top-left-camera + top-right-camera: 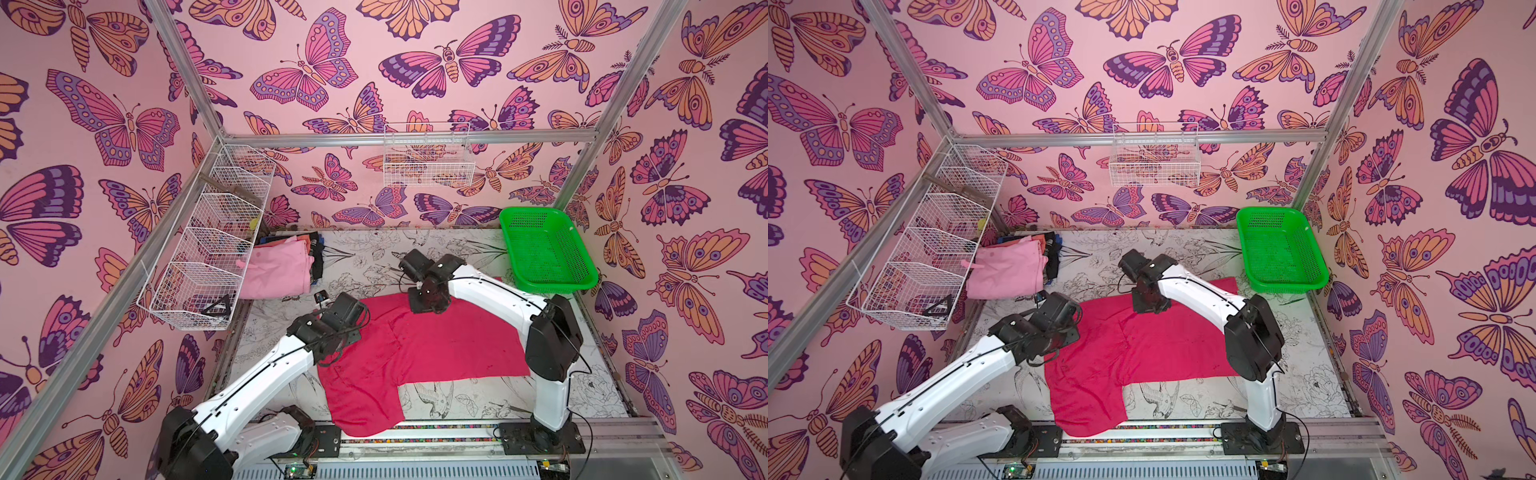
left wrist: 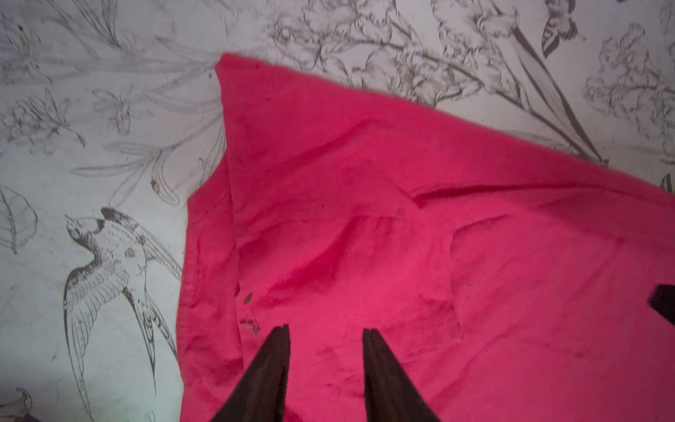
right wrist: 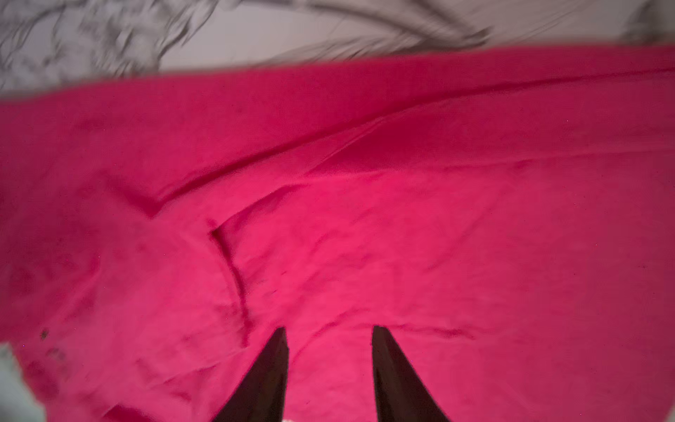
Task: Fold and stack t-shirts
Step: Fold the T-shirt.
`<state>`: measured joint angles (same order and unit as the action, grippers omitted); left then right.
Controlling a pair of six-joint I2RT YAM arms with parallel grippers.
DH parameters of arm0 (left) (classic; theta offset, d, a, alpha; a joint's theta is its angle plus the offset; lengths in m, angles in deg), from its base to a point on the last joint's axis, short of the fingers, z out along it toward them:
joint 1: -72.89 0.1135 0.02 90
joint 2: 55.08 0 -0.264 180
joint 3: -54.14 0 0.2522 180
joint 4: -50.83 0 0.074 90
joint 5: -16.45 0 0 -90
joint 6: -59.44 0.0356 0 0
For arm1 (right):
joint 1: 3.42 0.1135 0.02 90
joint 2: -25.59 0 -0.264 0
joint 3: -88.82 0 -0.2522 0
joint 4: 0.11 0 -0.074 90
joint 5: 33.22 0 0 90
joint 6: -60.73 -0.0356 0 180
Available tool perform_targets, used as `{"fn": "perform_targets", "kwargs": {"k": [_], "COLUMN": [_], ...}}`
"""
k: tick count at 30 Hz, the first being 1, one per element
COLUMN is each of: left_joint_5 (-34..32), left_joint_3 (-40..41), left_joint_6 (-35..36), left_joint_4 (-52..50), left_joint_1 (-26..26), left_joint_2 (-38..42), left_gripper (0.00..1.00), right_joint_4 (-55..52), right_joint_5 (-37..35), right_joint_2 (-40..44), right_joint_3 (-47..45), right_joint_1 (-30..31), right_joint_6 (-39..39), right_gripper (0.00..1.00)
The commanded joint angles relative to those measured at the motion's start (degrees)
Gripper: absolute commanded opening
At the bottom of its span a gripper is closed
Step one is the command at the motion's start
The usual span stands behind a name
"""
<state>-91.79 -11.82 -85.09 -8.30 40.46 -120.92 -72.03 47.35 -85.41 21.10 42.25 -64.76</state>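
A crimson t-shirt (image 1: 415, 349) (image 1: 1142, 345) lies spread on the patterned table, partly folded, with one part reaching the near edge. My left gripper (image 2: 327, 329) hovers over its left side, jaws apart, only flat red cloth (image 2: 365, 237) under them. My right gripper (image 3: 328, 329) is over the shirt's far edge, also open and holding nothing, above wrinkled cloth (image 3: 365, 219). In both top views the wrist bodies hide the fingertips. A light pink t-shirt (image 1: 276, 270) (image 1: 1007, 270) tops a stack at the back left, with orange (image 1: 305, 241) and dark (image 1: 318, 257) cloth beneath.
A green mesh basket (image 1: 544, 249) (image 1: 1281, 249) stands at the back right corner. White wire baskets (image 1: 208, 249) hang along the left wall, and another wire basket (image 1: 428, 156) hangs on the back wall. Bare table (image 1: 457, 399) shows near the front.
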Motion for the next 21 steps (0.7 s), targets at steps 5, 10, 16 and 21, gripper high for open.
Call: {"fn": "perform_targets", "kwargs": {"k": [5, 10, 16, 21], "left_joint_5": [-0.53, 2.31, 5.11, 6.54], "left_joint_3": [-6.68, -12.61, -14.03, -12.86], "left_joint_6": [8.50, 12.25, 12.95, 12.23], "left_joint_4": [7.66, 10.32, 13.49, 15.02], "left_joint_1": [12.11, 15.55, 18.44, 20.76], "left_joint_2": [-17.45, -28.85, -36.23, -37.81], "left_gripper": [0.36, 0.33, 0.28, 0.28], "right_joint_4": [-10.31, -6.60, -5.32, -4.80], "right_joint_5": [-17.09, -15.24, -14.34, -13.36], "right_joint_2": [-0.28, 1.22, -0.16, -1.98], "right_joint_3": [2.54, -2.16, -2.73, -1.61], "right_joint_1": [-9.51, -15.19, -19.22, -22.13], "right_joint_6": [4.89, 6.63, 8.60, 10.02], "right_gripper": [0.46, 0.48, 0.47, 0.47]}}
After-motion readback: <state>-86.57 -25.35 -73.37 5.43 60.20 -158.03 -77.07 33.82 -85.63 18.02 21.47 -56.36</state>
